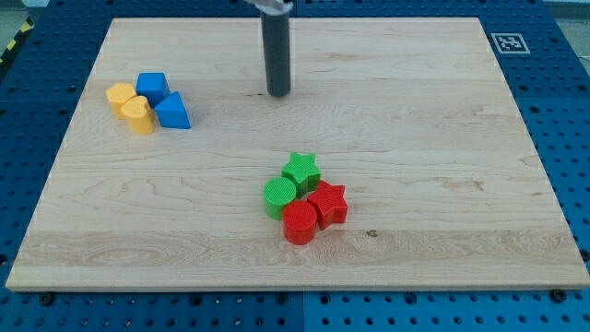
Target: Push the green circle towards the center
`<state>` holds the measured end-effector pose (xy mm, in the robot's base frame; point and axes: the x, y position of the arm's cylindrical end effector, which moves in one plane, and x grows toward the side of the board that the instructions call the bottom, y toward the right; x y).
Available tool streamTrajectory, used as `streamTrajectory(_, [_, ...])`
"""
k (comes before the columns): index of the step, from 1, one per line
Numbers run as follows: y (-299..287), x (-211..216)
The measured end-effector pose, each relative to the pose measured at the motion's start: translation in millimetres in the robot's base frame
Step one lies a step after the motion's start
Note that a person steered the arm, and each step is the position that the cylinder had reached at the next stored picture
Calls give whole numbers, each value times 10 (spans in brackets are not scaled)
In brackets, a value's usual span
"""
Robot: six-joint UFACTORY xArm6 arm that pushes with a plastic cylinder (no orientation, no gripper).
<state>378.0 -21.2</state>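
The green circle [279,196] sits on the wooden board [433,120] below the middle, in a tight cluster. A green star [300,171] touches it at its upper right. A red circle [299,223] touches it at its lower right, and a red star [327,203] lies to the right. My tip [278,93] is the end of a dark upright rod at the view's top centre. It stands well above the cluster, apart from every block.
At the view's left stands a second cluster: a blue cube [152,88], a blue triangle [172,112], a yellow hexagon-like block [120,97] and a yellow rounded block [138,116]. A marker tag [506,41] sits at the board's top right corner.
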Motion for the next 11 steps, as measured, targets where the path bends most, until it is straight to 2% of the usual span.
streamTrajectory(1, [-78,674])
streamTrajectory(3, [-896,1135])
streamTrajectory(4, [-817,1647])
streamTrajectory(5, [-800,1669])
streamTrajectory(7, [13,1833])
streamTrajectory(8, [171,1833])
streamTrajectory(11, [-60,1603])
